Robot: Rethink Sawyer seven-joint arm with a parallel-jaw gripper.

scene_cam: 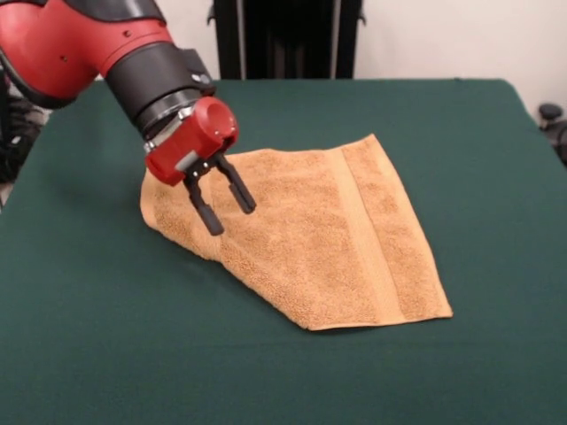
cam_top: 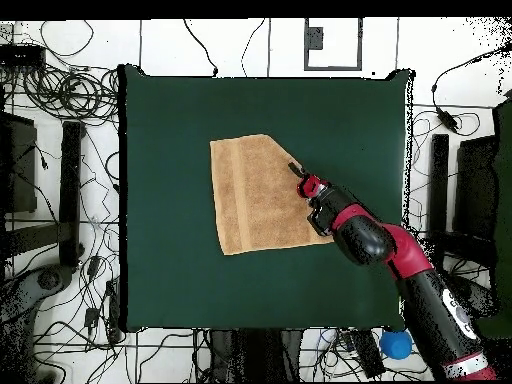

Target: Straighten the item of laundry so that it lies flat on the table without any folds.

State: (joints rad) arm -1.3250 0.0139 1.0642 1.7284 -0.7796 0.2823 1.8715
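Observation:
The orange-tan terry towel [scene_cam: 328, 239] lies on the dark green table [scene_cam: 443, 133], near its middle. One corner on the left of the front view is folded over, giving a diagonal edge there. A woven border band runs down its right part. No white label shows. My gripper [scene_cam: 229, 209] hangs from the red and black arm over the towel's left part, just above it, open and empty. In the overhead view the towel [cam_top: 255, 195] lies left of the gripper [cam_top: 296, 172], which sits at its right edge.
Cables and stands [cam_top: 60, 200] surround the table on the floor in the overhead view. A blue object [cam_top: 396, 344] lies off the table near the robot's base. The arm [cam_top: 400, 255] reaches in from the lower right.

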